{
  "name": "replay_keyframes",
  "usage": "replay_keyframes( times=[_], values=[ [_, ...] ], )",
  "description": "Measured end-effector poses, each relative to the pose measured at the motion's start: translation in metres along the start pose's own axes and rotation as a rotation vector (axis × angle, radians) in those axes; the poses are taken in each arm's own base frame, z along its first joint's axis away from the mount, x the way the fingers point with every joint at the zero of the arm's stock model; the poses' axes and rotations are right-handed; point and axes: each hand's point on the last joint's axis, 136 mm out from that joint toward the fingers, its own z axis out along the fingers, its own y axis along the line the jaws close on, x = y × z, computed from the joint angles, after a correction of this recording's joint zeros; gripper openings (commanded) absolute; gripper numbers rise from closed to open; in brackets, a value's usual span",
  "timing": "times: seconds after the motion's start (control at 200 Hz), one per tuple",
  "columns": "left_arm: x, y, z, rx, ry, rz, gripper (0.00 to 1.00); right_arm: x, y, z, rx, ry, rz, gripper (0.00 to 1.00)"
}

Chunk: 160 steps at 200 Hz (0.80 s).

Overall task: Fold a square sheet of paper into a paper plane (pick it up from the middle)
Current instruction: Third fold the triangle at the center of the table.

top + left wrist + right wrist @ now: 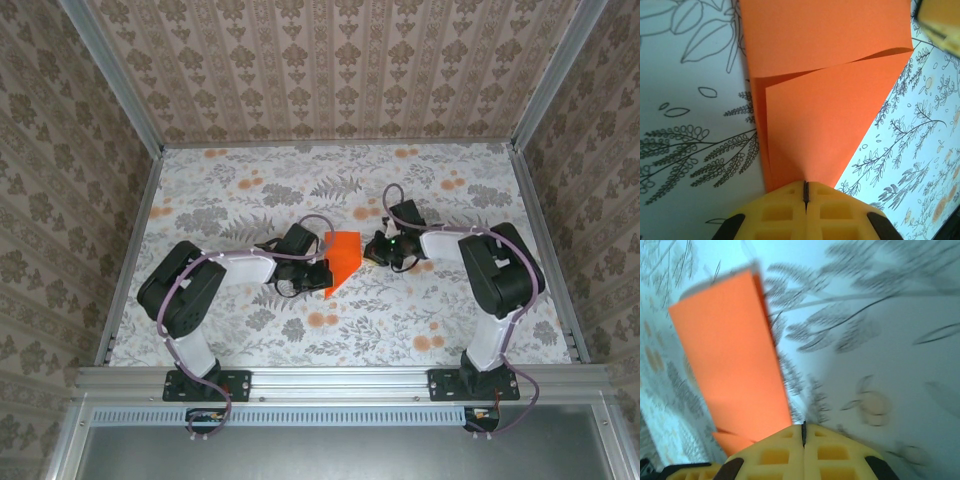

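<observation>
Your left fingers (810,188) are pressed together, with only a thin seam between the yellow pads. They sit right on the narrow end of the orange sheet of paper (825,95), and you cannot tell whether any paper is caught in that seam. From there the sheet widens away from them, with one flap folded over it on a slant.

Your right fingers (808,430) are closed to a narrow gap. The sheet (732,365) runs past their left side as a long strip, blurred in the right wrist view. In the left wrist view, a yellow tip of the right fingers (940,17) shows just beside the sheet's far corner.

From above, the two sets of fingers face each other across the sheet (343,256). The left fingers (320,272) touch its left edge and the right fingers (377,250) are just beside its right edge. The sheet lies about the middle of the desk (250,335), well apart from every edge, with its sharp point toward the near edge. Flower and leaf prints cover the desk around it.
</observation>
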Motion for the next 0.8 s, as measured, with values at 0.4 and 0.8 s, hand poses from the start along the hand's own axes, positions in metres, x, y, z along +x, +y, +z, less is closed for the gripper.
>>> replay_keyframes(
  times=[0.4,0.8],
  values=[
    [0.004,0.001,-0.005,-0.031,0.047,0.038,0.0,0.03,0.062,-0.012,-0.124,0.0,-0.145,0.0],
    [0.002,-0.01,-0.006,0.017,0.044,0.055,0.04,0.055,0.041,0.029,-0.092,0.122,-0.077,0.0]
  ],
)
